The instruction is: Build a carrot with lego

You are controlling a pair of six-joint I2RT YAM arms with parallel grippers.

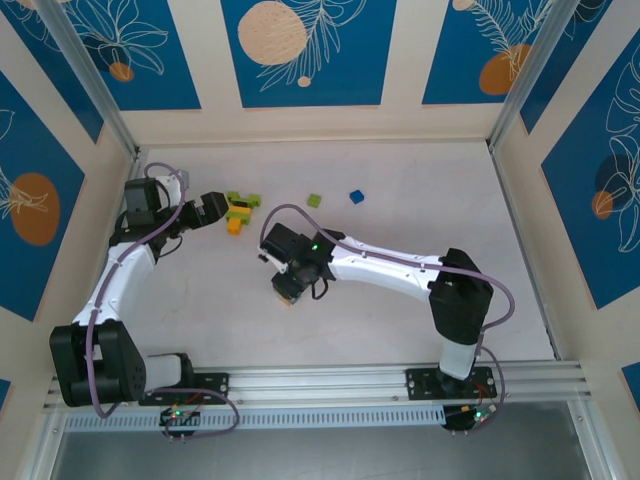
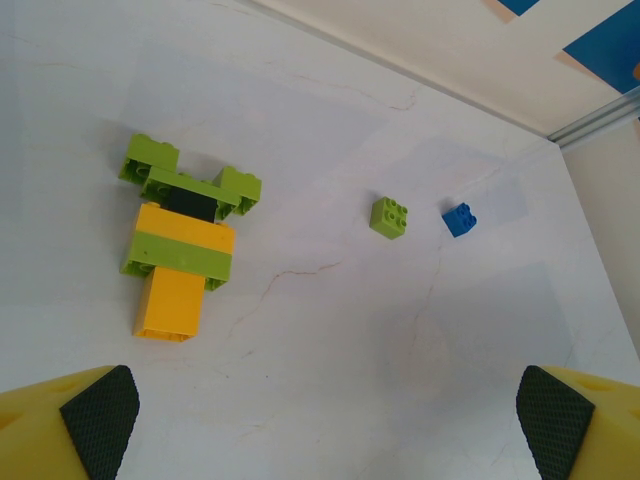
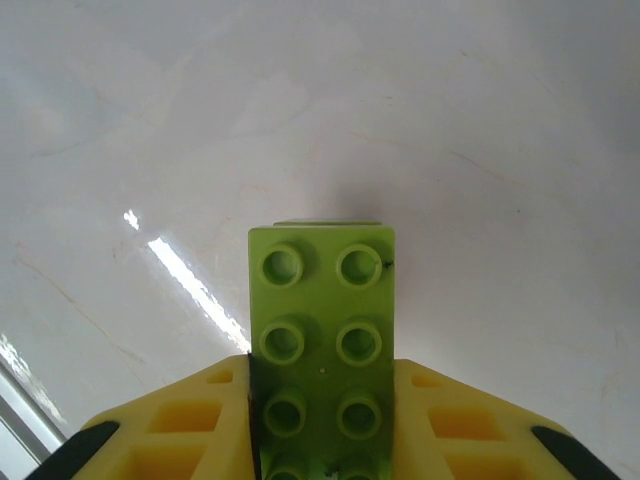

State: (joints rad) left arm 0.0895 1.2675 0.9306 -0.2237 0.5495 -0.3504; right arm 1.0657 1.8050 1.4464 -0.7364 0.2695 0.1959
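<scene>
Two grippers differed: the right gripper point(image 3: 320, 440) clamped a long lime green brick point(image 3: 321, 300); the left gripper point(image 2: 325, 412) stood wide open.

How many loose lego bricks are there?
3: a small lime green brick and a blue brick on the table, a long lime green brick in the right gripper. Others may be hidden.
</scene>
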